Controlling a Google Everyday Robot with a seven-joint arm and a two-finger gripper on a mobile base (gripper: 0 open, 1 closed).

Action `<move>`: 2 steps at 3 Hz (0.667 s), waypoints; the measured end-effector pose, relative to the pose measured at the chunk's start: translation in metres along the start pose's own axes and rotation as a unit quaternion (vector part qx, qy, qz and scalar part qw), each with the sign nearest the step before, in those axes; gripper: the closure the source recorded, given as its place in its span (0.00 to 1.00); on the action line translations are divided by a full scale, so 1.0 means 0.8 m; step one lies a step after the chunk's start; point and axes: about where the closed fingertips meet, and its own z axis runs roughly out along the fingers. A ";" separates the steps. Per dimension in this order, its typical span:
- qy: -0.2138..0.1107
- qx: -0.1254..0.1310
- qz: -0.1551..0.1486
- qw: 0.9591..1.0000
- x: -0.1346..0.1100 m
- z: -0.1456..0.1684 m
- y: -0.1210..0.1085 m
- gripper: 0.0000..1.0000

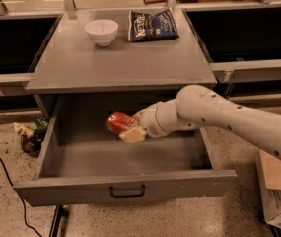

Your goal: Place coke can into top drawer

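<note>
The top drawer (pixel 125 187) is pulled wide open below the grey cabinet top; its black bar handle sits at the centre of its front panel. My gripper (pixel 128 128) reaches in from the right, inside the drawer box near its back middle. It is shut on the coke can (pixel 119 122), a red-orange can that lies on its side in the fingers, low over the drawer floor. I cannot tell whether the can touches the floor. The cream finger (pixel 133 135) shows below the can.
A white bowl (pixel 102 31) and a dark blue chip bag (pixel 151 24) sit at the back of the cabinet top (pixel 115 65). A cardboard box (pixel 278 191) stands on the floor at right. Crumpled litter (pixel 31 135) lies on the floor at left.
</note>
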 end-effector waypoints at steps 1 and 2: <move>0.000 0.006 0.030 1.000 0.048 0.015 -0.028 1.00; 0.014 0.016 0.043 0.999 0.073 0.025 -0.047 0.81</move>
